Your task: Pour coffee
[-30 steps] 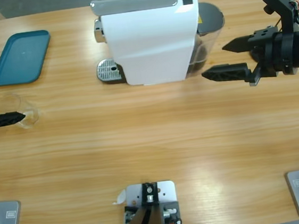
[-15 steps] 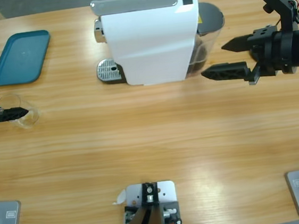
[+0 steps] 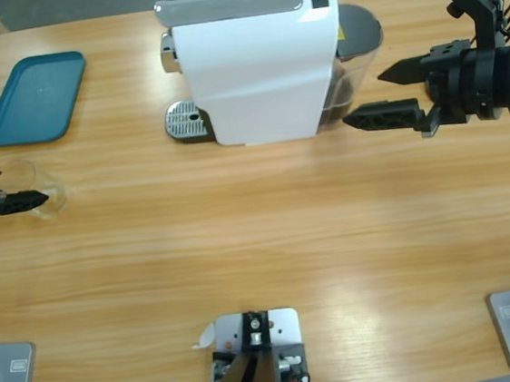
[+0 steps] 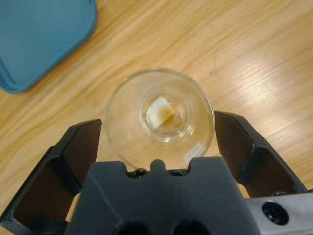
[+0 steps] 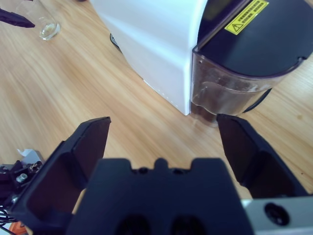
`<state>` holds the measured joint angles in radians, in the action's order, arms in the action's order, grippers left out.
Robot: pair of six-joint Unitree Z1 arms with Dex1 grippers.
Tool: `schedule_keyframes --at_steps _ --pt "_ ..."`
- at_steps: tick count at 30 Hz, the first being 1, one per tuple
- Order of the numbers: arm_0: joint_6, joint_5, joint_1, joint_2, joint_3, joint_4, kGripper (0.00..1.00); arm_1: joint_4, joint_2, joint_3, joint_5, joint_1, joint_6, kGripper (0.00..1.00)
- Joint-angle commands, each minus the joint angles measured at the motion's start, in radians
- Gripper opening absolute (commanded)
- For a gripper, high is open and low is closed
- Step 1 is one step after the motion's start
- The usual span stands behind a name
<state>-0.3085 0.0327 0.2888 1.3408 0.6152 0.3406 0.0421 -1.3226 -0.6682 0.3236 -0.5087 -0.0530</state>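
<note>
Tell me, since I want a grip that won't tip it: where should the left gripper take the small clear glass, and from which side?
Grip the small clear glass across its round side wall, coming in level from the table's left edge, where the left gripper already is. The glass stands upright with its mouth open upward, and in the left wrist view it sits between the open jaws, so closing there should hold it square.

A teal rectangular plastic tray [image 3: 35, 97] with rounded corners lies flat near the far left corner of the long light wooden desk [image 3: 261, 245]. On the tray's right, well apart from it, a yellow warning label [image 5: 246, 15] shows on a dark surface.
</note>
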Motion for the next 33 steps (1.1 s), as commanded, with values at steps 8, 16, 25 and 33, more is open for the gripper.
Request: schedule_keyframes --at_steps 8,16,25,33 --pt "-0.019 -0.042 -0.011 0.051 -0.042 -0.032 0.619 -0.027 -0.047 0.015 0.03 0.019 -0.023 0.966" --pt "-0.052 -0.051 -0.011 0.047 -0.056 -0.062 0.296 -0.027 -0.047 0.015 0.033 0.023 -0.027 0.964" --pt "-0.218 -0.087 -0.014 -0.034 -0.035 -0.014 0.18 -0.025 -0.03 0.025 0.034 0.024 -0.027 0.964" --pt "-0.205 -0.322 -0.065 0.009 0.019 -0.087 0.181 -0.025 -0.043 0.021 0.038 0.024 -0.027 0.959"
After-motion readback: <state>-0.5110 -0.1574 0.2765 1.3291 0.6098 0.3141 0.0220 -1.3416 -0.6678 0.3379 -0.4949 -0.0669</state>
